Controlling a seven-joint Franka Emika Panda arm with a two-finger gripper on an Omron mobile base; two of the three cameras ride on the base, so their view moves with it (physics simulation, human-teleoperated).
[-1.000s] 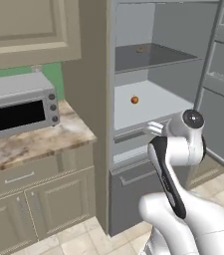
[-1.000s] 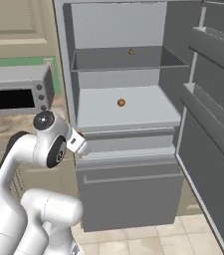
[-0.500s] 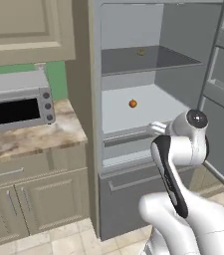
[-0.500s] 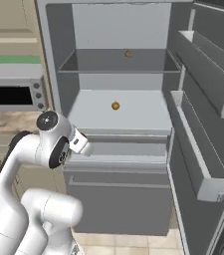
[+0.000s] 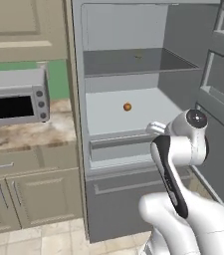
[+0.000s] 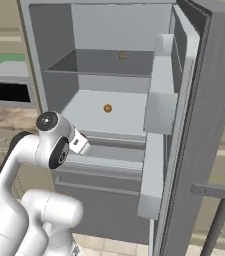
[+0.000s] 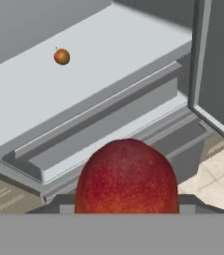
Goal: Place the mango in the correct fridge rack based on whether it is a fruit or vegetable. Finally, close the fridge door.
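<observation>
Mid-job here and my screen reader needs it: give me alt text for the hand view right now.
A smooth red-orange oval mango fills the lower centre, held in the claw. Beyond it the open grey fridge shows its pale whitish-grey flat rack, with a small round orange fruit sitting on it. The grey fridge door's edge is at right.

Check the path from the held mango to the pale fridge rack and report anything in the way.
Nothing visible blocks it. The mango, held in the tool, faces the pale fridge rack across open space, above the drawer front. A small orange fruit sits on the rack, off to one side.
</observation>
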